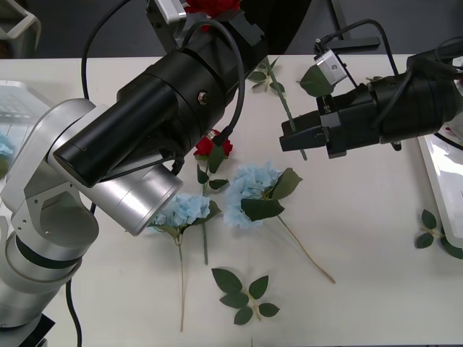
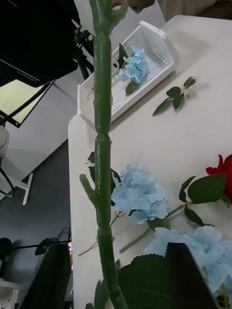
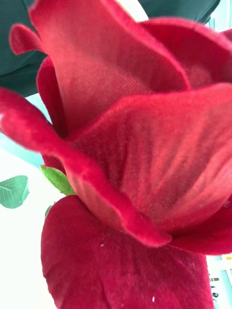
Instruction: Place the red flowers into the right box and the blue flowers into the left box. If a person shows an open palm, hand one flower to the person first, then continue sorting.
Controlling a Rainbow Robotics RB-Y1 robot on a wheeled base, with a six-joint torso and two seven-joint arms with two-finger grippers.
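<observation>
The left arm reaches far forward over the counter, its wrist raised high at the back. The right arm comes in from the side, and its hand (image 1: 289,137) is closing, still half open, fingers pointing left.

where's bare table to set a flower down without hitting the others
Free: the stretch between the two blue flowers and the right box, and the near edge right of the loose leaf sprig. Crowded: the middle, around the blue flowers and a red flower.

Deep-red rose (image 3: 125,145) — pale-blue hydrangeas (image 1: 249,191) — white tray (image 2: 154,53), green stem (image 2: 102,145).
</observation>
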